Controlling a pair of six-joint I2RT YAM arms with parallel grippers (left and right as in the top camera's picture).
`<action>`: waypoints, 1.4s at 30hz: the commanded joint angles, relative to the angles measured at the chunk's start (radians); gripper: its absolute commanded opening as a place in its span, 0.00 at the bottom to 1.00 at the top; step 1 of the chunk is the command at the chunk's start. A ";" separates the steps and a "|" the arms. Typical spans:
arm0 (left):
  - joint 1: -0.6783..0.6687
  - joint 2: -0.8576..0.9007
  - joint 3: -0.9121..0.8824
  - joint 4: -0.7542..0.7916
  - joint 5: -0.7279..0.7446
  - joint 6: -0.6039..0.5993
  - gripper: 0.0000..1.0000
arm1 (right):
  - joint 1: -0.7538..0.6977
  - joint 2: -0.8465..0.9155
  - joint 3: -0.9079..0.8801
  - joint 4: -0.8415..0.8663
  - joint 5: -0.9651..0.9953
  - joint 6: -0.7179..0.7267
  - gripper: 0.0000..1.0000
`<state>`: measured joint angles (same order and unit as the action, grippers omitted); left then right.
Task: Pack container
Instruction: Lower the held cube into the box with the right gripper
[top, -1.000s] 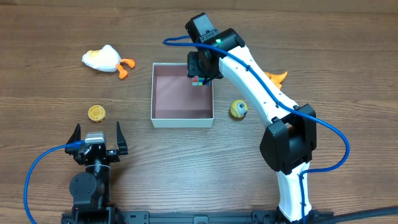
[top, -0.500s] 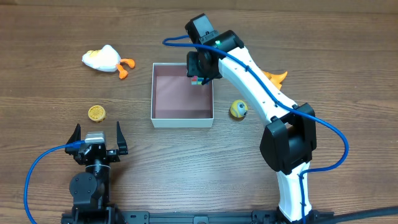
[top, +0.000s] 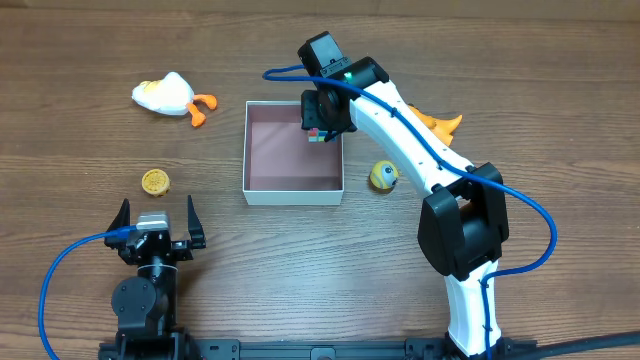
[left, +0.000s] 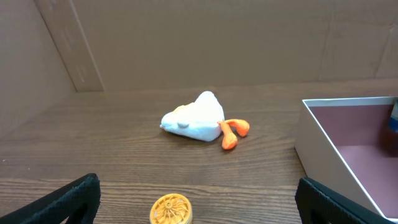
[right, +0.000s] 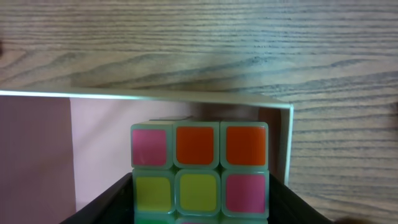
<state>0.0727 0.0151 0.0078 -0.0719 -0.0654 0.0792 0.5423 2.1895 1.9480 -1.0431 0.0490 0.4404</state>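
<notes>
From overhead, a brown wood-grain table (top: 540, 60) filled the whole view. The box (top: 293, 192) sat just above the table's middle: square, shallow, lidless, with white walls and a dusty pink floor. A white duck toy (top: 165, 95) with orange feet lay at 10 o'clock from the box, and a yellow disc (top: 154, 181) at 9 o'clock, both well apart from it. A yellow ball (top: 383, 176) sat near its wall at 3 o'clock. The right gripper (top: 320, 128) hung over the box's 1 o'clock corner, clamped on a coloured cube (top: 317, 134). Whether the cube touched the floor could not be told. The left gripper (top: 157, 216) was at 7 o'clock from the box, its fingers spread wide and holding nothing.

From the left wrist, plain brown cardboard walls stood behind the table. The duck toy (left: 196, 118) lay at 12 o'clock and the disc (left: 171, 210) at 6 o'clock. The box (left: 323, 155) showed at 3 o'clock, white outside and pink inside. The left gripper (left: 198, 183) had its dark fingers (left: 68, 199) far apart at the two bottom corners, touching nothing.

From the right wrist, the box's white rim (right: 155, 98) made a corner toward 2 o'clock, with wood grain beyond it. The cube (right: 199, 146) showed pink, orange and yellow squares inside that corner. The right gripper (right: 199, 208) pressed against the cube from both sides.
</notes>
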 joint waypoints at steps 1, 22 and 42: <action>0.006 -0.004 -0.003 0.004 -0.012 -0.016 1.00 | -0.002 -0.033 -0.004 0.018 0.002 -0.003 0.40; 0.006 -0.004 -0.003 0.004 -0.012 -0.016 1.00 | -0.002 -0.033 -0.004 0.013 0.002 -0.002 0.59; 0.006 -0.004 -0.003 0.004 -0.012 -0.016 1.00 | 0.037 -0.033 0.001 -0.008 -0.002 -0.082 1.00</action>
<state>0.0727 0.0151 0.0078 -0.0719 -0.0654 0.0792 0.5503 2.1895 1.9461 -1.0481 0.0418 0.4011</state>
